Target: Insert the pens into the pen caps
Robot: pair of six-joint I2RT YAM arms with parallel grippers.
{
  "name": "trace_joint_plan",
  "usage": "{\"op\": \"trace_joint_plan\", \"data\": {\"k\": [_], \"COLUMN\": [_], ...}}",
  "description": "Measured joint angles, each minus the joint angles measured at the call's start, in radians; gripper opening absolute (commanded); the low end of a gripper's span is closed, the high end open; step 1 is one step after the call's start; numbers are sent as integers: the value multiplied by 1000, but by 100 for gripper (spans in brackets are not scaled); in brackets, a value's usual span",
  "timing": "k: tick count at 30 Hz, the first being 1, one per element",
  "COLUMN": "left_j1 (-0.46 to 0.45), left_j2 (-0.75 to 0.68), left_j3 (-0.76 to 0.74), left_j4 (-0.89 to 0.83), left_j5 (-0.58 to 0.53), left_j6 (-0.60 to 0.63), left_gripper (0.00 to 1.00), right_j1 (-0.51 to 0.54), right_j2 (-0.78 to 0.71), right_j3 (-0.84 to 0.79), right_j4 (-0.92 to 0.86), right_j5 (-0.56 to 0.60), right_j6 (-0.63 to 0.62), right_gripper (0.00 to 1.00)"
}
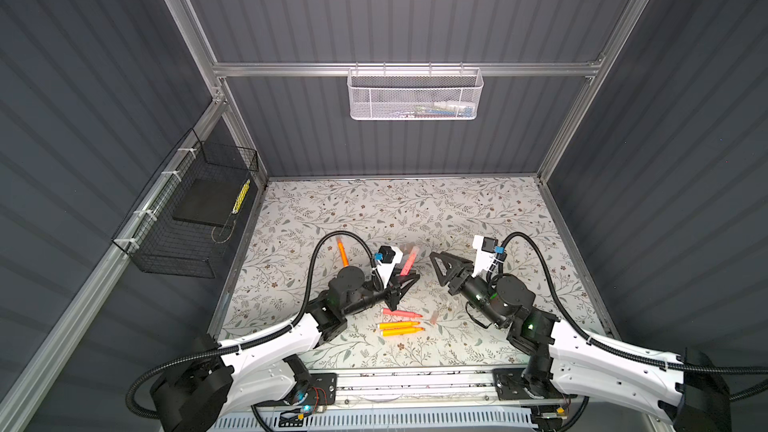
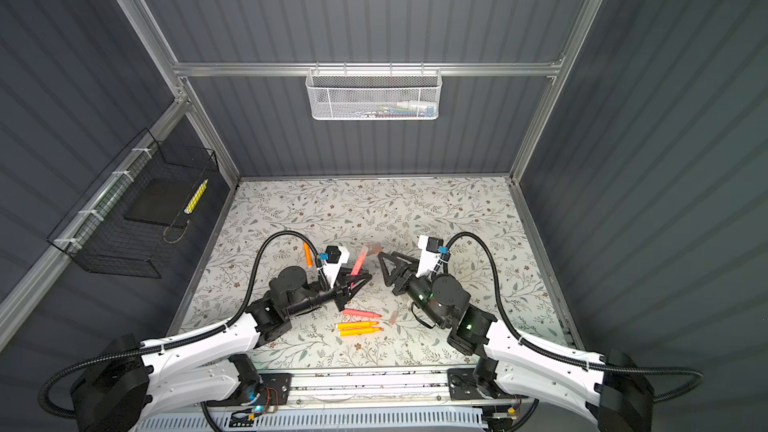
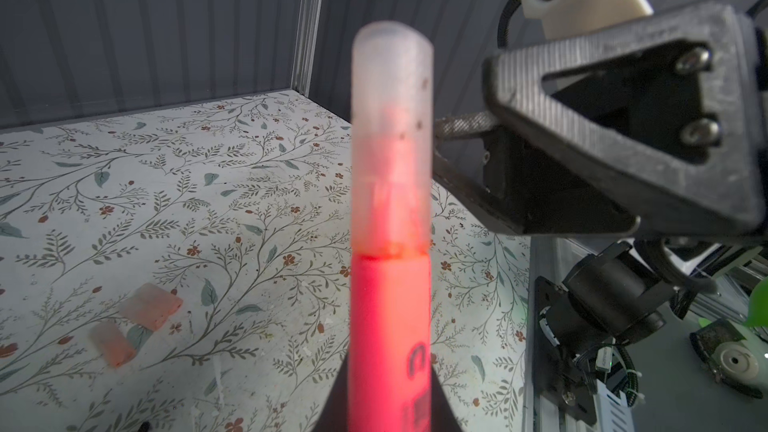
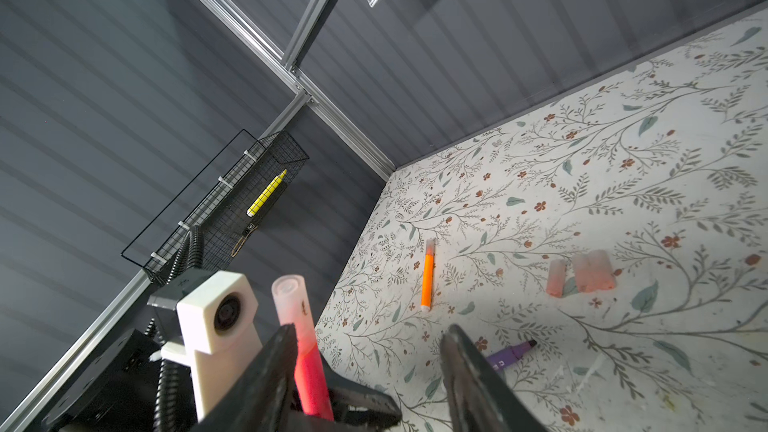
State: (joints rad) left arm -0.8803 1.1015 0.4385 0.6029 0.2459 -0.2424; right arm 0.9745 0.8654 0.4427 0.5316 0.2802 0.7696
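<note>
My left gripper (image 1: 404, 283) (image 3: 388, 409) is shut on a pink pen (image 1: 409, 264) (image 2: 357, 264) (image 3: 388, 326), held tilted upward above the mat. A translucent pen cap (image 3: 390, 139) (image 4: 291, 301) sits over its tip. My right gripper (image 1: 434, 259) (image 4: 370, 332) stands open just right of that cap, holding nothing. On the mat lie a capped orange pen (image 1: 343, 254) (image 4: 427, 280), a pink pen (image 1: 401, 312), two orange pens (image 1: 401, 328), a purple pen (image 4: 511, 353) and loose caps (image 4: 592, 272) (image 3: 151, 305) (image 1: 434, 318).
A black wire basket (image 1: 187, 218) hangs on the left wall with a yellow marker inside. A white mesh basket (image 1: 415, 95) hangs on the back rail. Aluminium frame posts border the floral mat (image 1: 478, 209).
</note>
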Motion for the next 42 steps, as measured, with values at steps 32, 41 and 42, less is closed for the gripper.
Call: {"op": "trace_joint_plan", "data": {"k": [32,41,42], "left_j1": [0,-3,-5], "left_j2": [42,75,79], "left_j3": [-13,32,40], "left_j4": [-38,-65,-71], "left_j5": [31,-3,-9], "left_j6": [75,48,47], "left_gripper": [0,0,0], "right_j1": [7,15,15], "right_j2": [248,249,249], "right_j3": [214,215,215], "right_j4": [-146,-132,-128], "right_j5": [-84,-55,-46], "right_j6": [-33,-35,-35], "right_gripper": [24,0,0]}}
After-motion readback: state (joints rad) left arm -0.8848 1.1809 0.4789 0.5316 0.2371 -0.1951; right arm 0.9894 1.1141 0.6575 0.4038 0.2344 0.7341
